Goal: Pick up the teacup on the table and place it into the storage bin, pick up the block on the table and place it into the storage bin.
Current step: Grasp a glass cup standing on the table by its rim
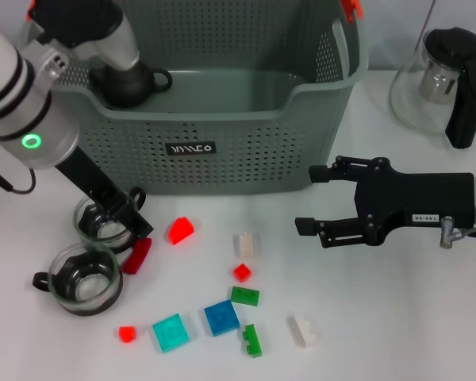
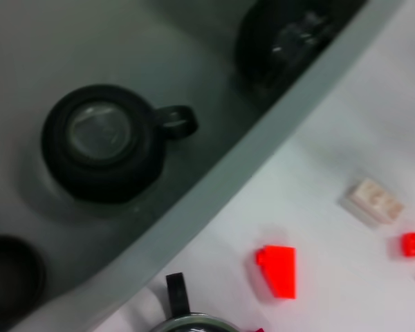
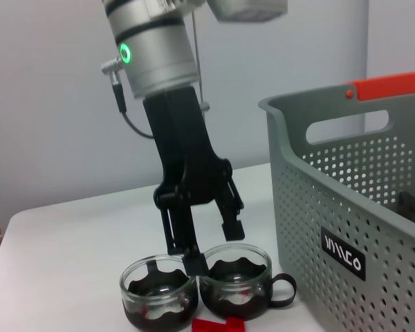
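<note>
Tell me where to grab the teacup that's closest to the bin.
Grip the teacup by its rim wall from above: it stands upright, mouth open, and the left tool hangs over it, one finger at the rim. A second teacup touches one side; the handle points toward the storage bin.

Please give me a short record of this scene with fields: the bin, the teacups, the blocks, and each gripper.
storage bin: storage bin at the back of the table, several black teacups already inside
teacups on table: two glass teacups side by side, in front of the bin's left end
blocks: loose blocks scattered on the table, none in the bin that I can see
left gripper: left gripper open, lowered over the farther glass cup
right gripper: right gripper open, hovering above the table, holding nothing
</note>
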`<action>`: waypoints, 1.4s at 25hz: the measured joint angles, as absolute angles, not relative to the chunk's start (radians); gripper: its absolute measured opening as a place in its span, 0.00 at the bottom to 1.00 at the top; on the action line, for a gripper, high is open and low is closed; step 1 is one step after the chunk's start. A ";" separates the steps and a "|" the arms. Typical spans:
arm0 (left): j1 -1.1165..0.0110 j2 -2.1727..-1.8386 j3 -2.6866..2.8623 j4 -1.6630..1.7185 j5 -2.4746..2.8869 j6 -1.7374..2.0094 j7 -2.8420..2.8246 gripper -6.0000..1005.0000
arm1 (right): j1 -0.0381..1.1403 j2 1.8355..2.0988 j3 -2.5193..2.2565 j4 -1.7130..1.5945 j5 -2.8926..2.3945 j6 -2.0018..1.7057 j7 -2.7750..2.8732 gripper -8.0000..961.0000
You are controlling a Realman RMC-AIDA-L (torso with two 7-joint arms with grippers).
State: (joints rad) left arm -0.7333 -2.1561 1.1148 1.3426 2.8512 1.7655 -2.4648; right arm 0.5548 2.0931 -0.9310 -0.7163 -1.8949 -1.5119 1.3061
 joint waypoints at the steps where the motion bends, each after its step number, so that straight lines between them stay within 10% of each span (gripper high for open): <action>1: -0.732 -2.154 1.122 1.331 2.851 1.756 -2.476 0.89 | 0.555 2.093 -0.931 -0.716 -1.895 -1.512 1.306 0.95; 35: -0.726 -2.124 1.327 1.119 2.858 1.582 -2.532 0.74 | 0.562 2.091 -0.932 -0.714 -1.899 -1.524 1.319 0.95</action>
State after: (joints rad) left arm -0.7263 -2.1245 1.3269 1.1193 2.8579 1.5816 -2.5323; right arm 0.5623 2.0913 -0.9323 -0.7136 -1.8985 -1.5242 1.3192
